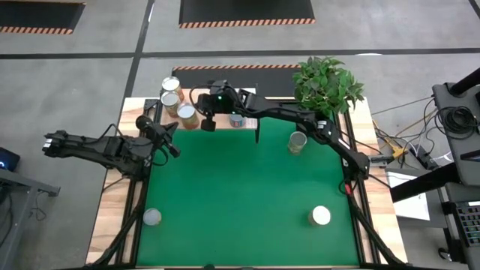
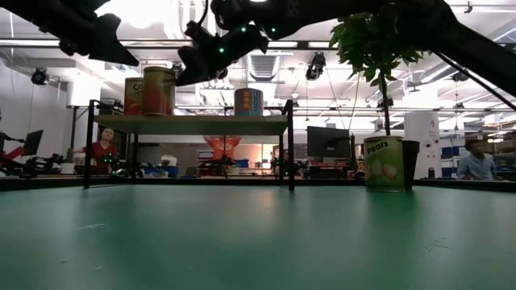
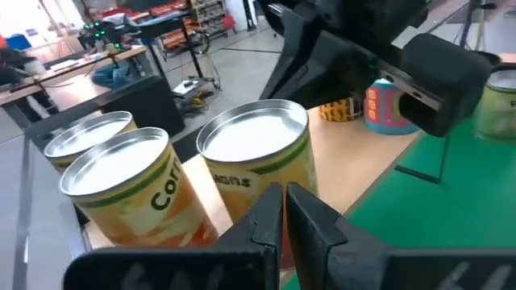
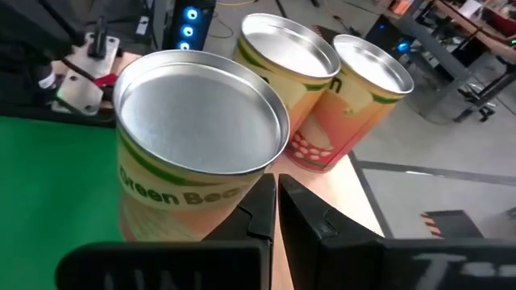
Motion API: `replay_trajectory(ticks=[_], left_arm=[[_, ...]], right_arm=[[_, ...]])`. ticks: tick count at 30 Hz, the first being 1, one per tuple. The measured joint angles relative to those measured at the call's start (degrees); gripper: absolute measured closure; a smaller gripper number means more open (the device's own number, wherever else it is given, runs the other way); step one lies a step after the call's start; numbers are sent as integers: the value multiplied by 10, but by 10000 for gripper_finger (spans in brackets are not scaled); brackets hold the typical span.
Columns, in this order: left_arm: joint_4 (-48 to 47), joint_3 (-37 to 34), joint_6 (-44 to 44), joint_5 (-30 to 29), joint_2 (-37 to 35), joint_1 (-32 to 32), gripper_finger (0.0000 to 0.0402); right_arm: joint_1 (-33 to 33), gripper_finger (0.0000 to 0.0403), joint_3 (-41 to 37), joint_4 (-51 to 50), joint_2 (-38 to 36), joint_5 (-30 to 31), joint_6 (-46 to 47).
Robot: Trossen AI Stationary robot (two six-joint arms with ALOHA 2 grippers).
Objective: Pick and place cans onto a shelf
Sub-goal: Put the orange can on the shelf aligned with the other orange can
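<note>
The shelf (image 2: 201, 123) stands at the table's far edge. On its left end stand three labelled cans (image 1: 172, 84) (image 1: 171, 99) (image 1: 186, 114); a small colourful can (image 1: 237, 120) stands farther right. My right gripper (image 1: 208, 122) is shut, its tips beside the Green Beans can (image 4: 197, 137). My left gripper (image 1: 169, 139) is shut and hovers above and to the near left of the same can (image 3: 254, 153), touching nothing. A pears can (image 1: 298, 141) and two more cans (image 1: 152, 217) (image 1: 320, 216) stand upright on the green mat. My right gripper's shut fingertips (image 4: 262, 201) stand against the Green Beans can's side wall (image 4: 218, 205) just below its rim, coming from the table's right and slanting down. Whether they touch it, I cannot tell. The can stands upright on the shelf.
A potted plant (image 1: 326, 82) stands at the far right corner. The shelf's black legs (image 2: 289, 153) stand on the mat. My right arm (image 1: 300, 120) stretches across the far side of the table above the shelf. People sit in the room beyond the table (image 2: 103, 149).
</note>
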Motion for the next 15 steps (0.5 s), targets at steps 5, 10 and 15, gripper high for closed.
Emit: replay_trajectory(ticks=[5, 10, 15], left_arm=[[1, 0, 6, 49, 10, 0, 401], [13, 0, 19, 76, 35, 1, 401], [30, 0, 24, 59, 63, 20, 401]], right_arm=[[6, 394, 0, -8, -3, 0, -9], [6, 394, 0, -8, -3, 0, -9], [6, 394, 0, -8, -3, 1, -10]])
